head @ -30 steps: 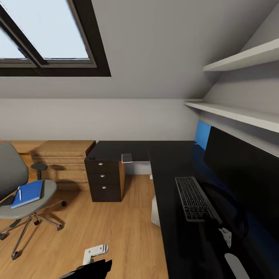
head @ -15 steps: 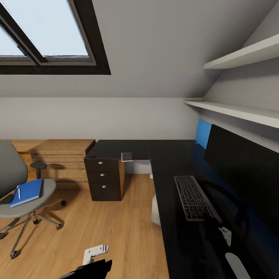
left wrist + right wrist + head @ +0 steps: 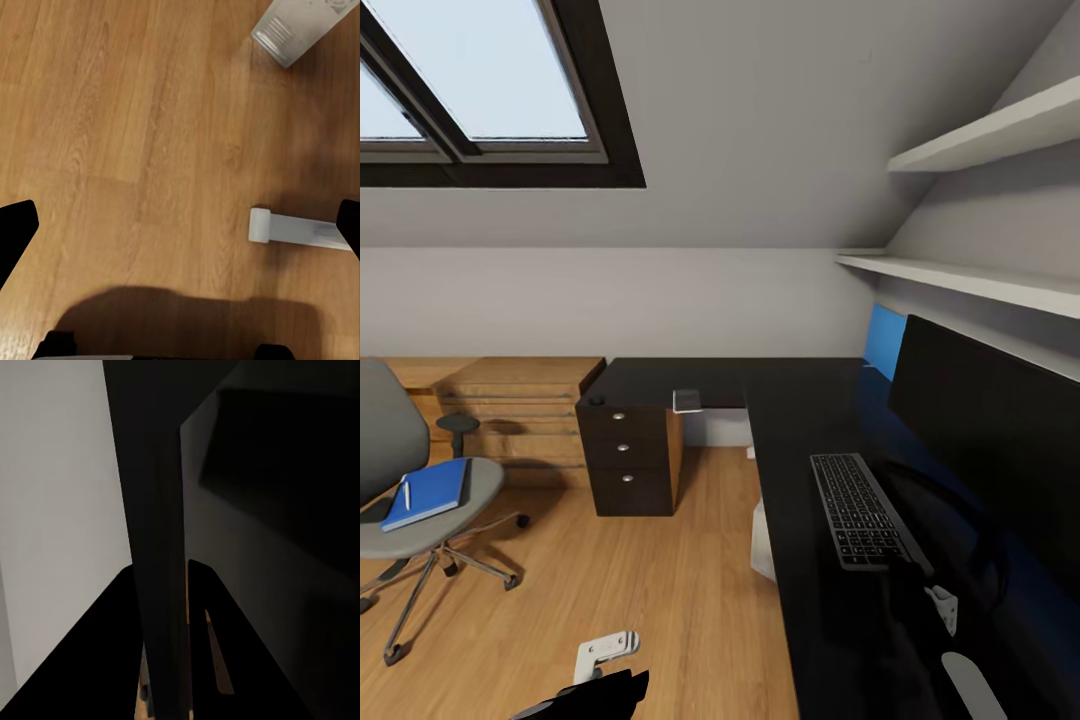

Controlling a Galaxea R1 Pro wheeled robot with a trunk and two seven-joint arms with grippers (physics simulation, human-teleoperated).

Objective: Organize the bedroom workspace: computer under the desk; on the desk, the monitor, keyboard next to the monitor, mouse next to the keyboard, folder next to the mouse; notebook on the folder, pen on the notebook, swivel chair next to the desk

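— The desk [image 3: 800,420]? 
— Glossy black top, black drawers [image 3: 628,462] with silver knobs, blue back panel [image 3: 884,340].
— The chair [image 3: 400,470]?
— Grey, with a bright blue folder [image 3: 428,493] and a white pen [image 3: 405,494] on it.
— The floor [image 3: 610,590]?
— Warm wood planks. The keyboard [image 3: 856,510] is grey with dark keys, the monitor [image 3: 980,420] black.

One swivel chair [image 3: 405,480], one folder [image 3: 428,494], one pen [image 3: 405,494], one keyboard [image 3: 857,510], one monitor [image 3: 990,440], two shelves [image 3: 970,280], three drawer knobs [image 3: 622,447]

The head camera faces along the desk [image 3: 800,420] toward the far wall. The left wrist camera looks straight down at the floor [image 3: 135,135], closer in.
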